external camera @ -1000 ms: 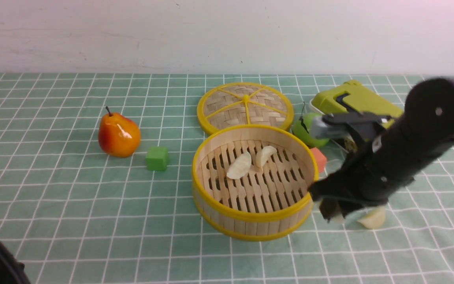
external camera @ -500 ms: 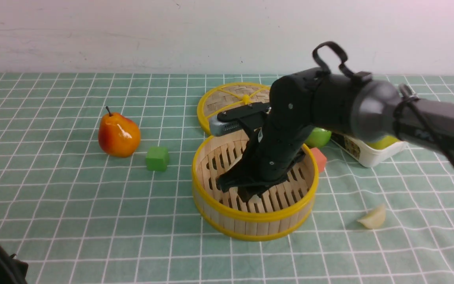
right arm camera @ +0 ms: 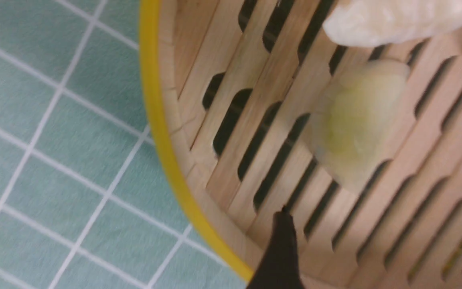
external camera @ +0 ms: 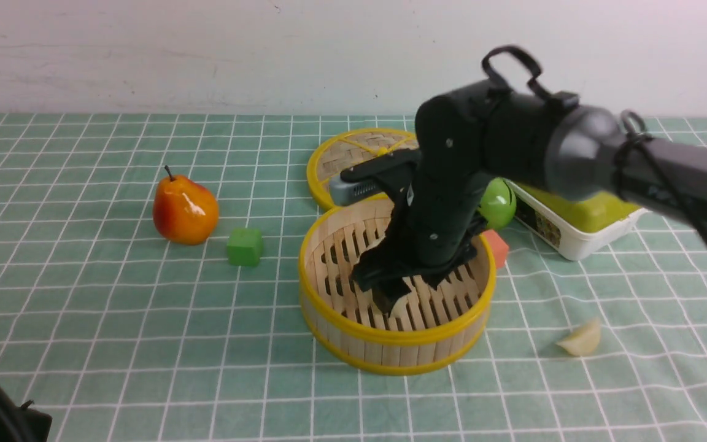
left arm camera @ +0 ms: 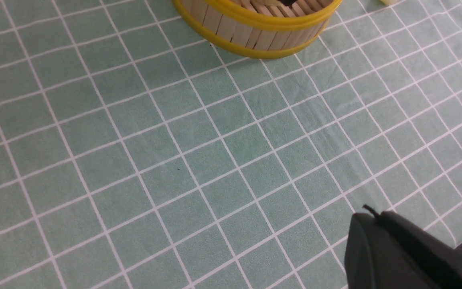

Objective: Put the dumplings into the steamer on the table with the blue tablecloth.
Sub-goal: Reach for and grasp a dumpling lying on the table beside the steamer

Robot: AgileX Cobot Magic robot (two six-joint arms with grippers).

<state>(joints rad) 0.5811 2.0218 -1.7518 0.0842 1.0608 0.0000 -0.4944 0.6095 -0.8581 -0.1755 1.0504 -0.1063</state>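
Dumplings [right arm camera: 355, 124] lie in two places on the blue tablecloth [external camera: 114, 319] covering the table [external camera: 53, 184]. The steamer [external camera: 390, 351] stands mid-table. The right gripper [external camera: 390, 294] reaches down inside it, fingers [right arm camera: 281, 245] spread wide, holding nothing. The left gripper [left arm camera: 375, 241], closed, hangs over cloth on the steamer's near side. On the slats [right arm camera: 255, 80] lie a pale yellow-green dumpling [right arm camera: 355, 124] and a whitish dumpling [right arm camera: 395, 20]; another dumpling [external camera: 580, 339] lies on the cloth, right of the steamer.

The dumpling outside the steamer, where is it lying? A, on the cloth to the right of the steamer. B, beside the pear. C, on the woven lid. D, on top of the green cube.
A: the front view shows the dumpling lying on the tablecloth to the right of the steamer, apart from its wall.
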